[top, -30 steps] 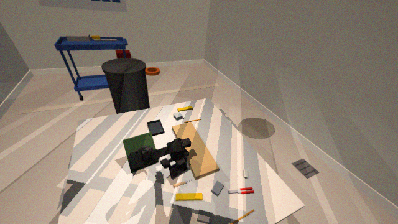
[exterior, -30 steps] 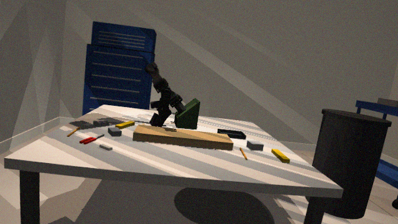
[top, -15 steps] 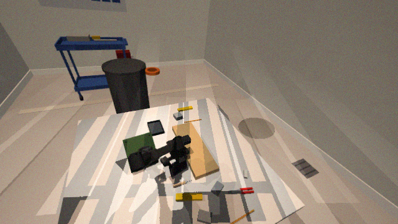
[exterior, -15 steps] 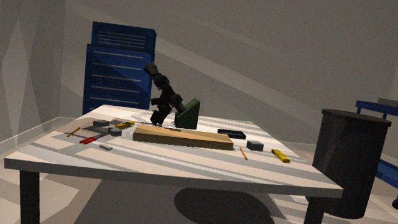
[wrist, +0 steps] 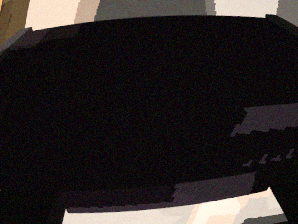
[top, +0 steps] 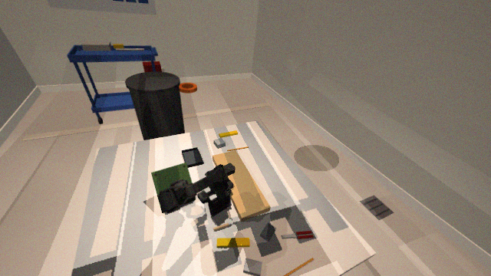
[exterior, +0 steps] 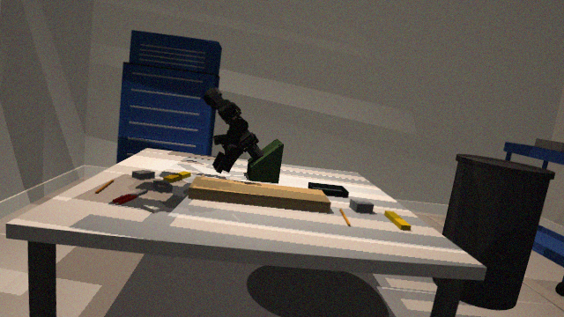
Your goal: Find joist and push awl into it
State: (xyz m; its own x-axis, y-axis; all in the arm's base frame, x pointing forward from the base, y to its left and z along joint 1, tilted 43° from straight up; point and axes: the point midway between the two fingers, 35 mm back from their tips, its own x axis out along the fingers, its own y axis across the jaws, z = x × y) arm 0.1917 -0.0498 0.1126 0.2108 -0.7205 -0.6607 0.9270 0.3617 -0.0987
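Observation:
The floor panel (top: 251, 188) (exterior: 260, 194) is a long tan board lying on the table. My gripper (top: 220, 200) (exterior: 226, 159) is shut on the stud finder (top: 219, 208) (exterior: 222, 164), a dark block that fills most of the wrist view (wrist: 150, 100). It is held above the table, beside the panel's near end in the top view. The black tray (top: 192, 157) (exterior: 328, 189) lies beyond the panel's other end and looks empty. A short tan stick (top: 222, 227), perhaps the awl, lies near the gripper; its tip cannot be made out. No hole can be made out in the panel.
A green wedge (top: 171, 175) (exterior: 269, 165) stands by the arm. Yellow bars (top: 233, 242) (exterior: 397, 220), grey blocks (top: 219, 142) (exterior: 143, 174), orange pencils (top: 238, 149) (exterior: 105, 186) and a red-handled tool (top: 304, 236) (exterior: 125, 198) lie around the panel.

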